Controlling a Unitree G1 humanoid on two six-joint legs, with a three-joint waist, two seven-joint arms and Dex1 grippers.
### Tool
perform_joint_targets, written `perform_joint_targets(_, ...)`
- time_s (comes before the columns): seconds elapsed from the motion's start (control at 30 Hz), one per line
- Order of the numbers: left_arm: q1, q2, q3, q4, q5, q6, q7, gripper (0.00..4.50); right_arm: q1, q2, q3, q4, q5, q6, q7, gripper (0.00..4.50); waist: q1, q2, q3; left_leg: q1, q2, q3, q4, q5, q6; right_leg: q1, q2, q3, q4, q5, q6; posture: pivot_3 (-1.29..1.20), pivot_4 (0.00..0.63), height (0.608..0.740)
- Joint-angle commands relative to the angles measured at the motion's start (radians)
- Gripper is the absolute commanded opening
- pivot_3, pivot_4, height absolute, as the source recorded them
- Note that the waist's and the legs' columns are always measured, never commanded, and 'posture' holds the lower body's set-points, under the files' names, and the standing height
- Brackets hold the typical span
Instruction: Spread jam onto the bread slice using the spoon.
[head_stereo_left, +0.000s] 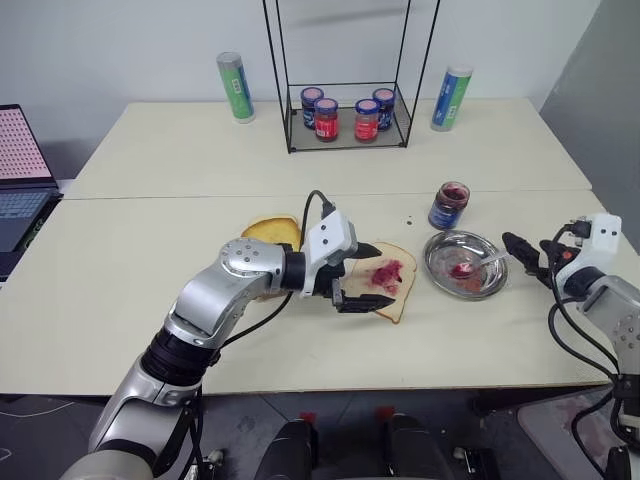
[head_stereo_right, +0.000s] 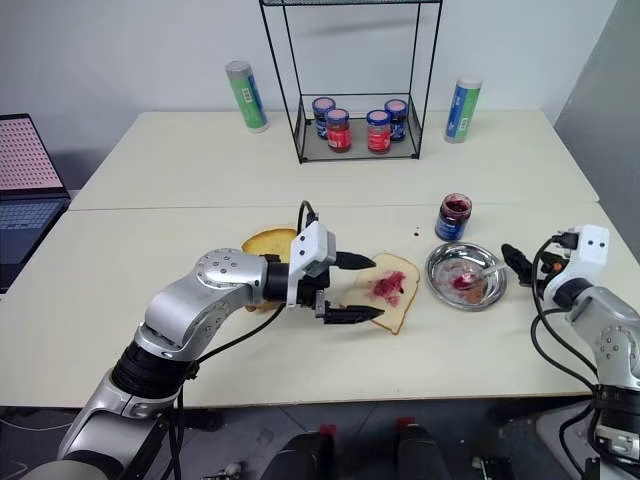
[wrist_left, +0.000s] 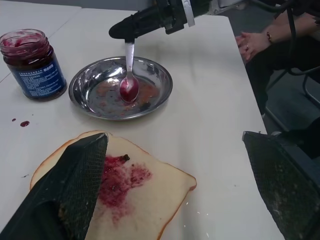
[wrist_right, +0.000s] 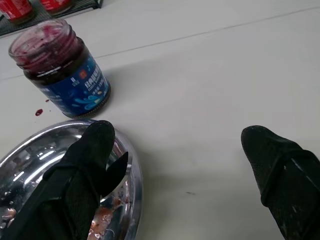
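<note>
Most of the spreading looks done: in the left eye view the bread slice (head_stereo_left: 385, 280) carries jam (head_stereo_left: 386, 273) centrally, the spread left gripper (head_stereo_left: 357, 275) straddling it, while at three o'clock the spoon (head_stereo_left: 478, 265) lies in the metal dish (head_stereo_left: 440, 268); the right wrist view shows the right gripper (wrist_right: 177, 165) spread wide, empty, beside the open jam jar (wrist_right: 62, 67).

Four lidded jars (head_stereo_left: 347, 113), two tubes (head_stereo_left: 236, 87), one spoon (head_stereo_left: 478, 265), possibly two bread pieces (head_stereo_left: 385, 279).

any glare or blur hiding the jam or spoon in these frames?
Left wrist view: metal dish throws soft highlights, but spoon and jam on bread slice read clearly; near fingers loom large. Right wrist view: dish rim glares, own finger covers the spoon handle. Head views: even light, soft shadows.
</note>
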Motion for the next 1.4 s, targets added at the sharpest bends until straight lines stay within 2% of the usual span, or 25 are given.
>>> perform_joint_targets(0.03,0.0,-0.003,0.029,-0.009,0.006,-0.025,0.003,4.5,-0.018,-0.037,0.012,-0.021,-0.083,-0.076,0.034,4.43,0.0,0.0,0.0,0.0,0.0,0.0,0.0,0.0,0.0,0.0,0.0,0.0,0.0,0.0,0.0,0.0,0.15,0.74)
perform_joint_targets(0.43,0.01,-0.001,0.033,-0.005,0.012,-0.041,0.005,4.5,0.023,-0.087,0.123,-0.041,-0.353,-0.312,0.123,4.43,0.0,0.0,0.0,0.0,0.0,0.0,0.001,0.0,0.0,0.0,0.0,0.0,0.0,0.0,0.0,0.0,0.15,0.74)
perform_joint_targets(0.93,0.009,0.002,0.046,0.01,0.026,-0.059,0.001,4.5,0.028,-0.104,0.138,-0.005,-0.527,-0.522,0.152,4.43,0.0,0.0,0.0,0.0,0.0,0.0,0.001,0.0,0.0,0.0,0.0,0.0,0.0,0.0,0.0,0.0,0.15,0.74)
perform_joint_targets(1.03,0.013,0.026,0.085,0.004,0.008,-0.039,-0.001,4.5,0.035,-0.101,0.089,-0.036,-0.454,-0.462,0.193,4.43,0.0,0.0,0.0,0.0,0.0,0.0,0.001,0.0,-0.001,0.0,0.0,0.0,0.0,0.0,0.0,0.0,0.15,0.74)
perform_joint_targets(1.1,0.001,0.072,0.184,0.03,-0.049,0.021,-0.003,4.5,0.058,-0.125,0.022,-0.095,-0.336,-0.336,0.265,4.43,0.0,0.0,0.0,0.0,0.0,0.0,0.001,0.0,-0.001,0.0,0.0,0.0,0.0,0.0,0.0,0.0,0.15,0.74)
perform_joint_targets(1.23,0.01,0.249,0.304,0.115,-0.056,0.035,-0.065,4.5,0.139,-0.274,-0.101,-0.212,-0.089,-0.032,0.491,4.43,-0.003,0.001,0.0,0.0,0.0,-0.001,0.001,0.0,0.0,-0.001,0.0,0.0,0.001,0.0,0.0,0.0,0.15,0.74)
perform_joint_targets(1.4,0.077,0.43,0.409,0.152,-0.083,0.09,-0.136,4.5,0.271,-0.459,-0.222,-0.275,0.055,0.185,0.7,4.43,0.0,0.0,0.001,0.001,0.0,-0.002,0.001,0.0,0.001,0.003,0.0,-0.003,-0.001,0.0,0.0,0.0,0.15,0.74)
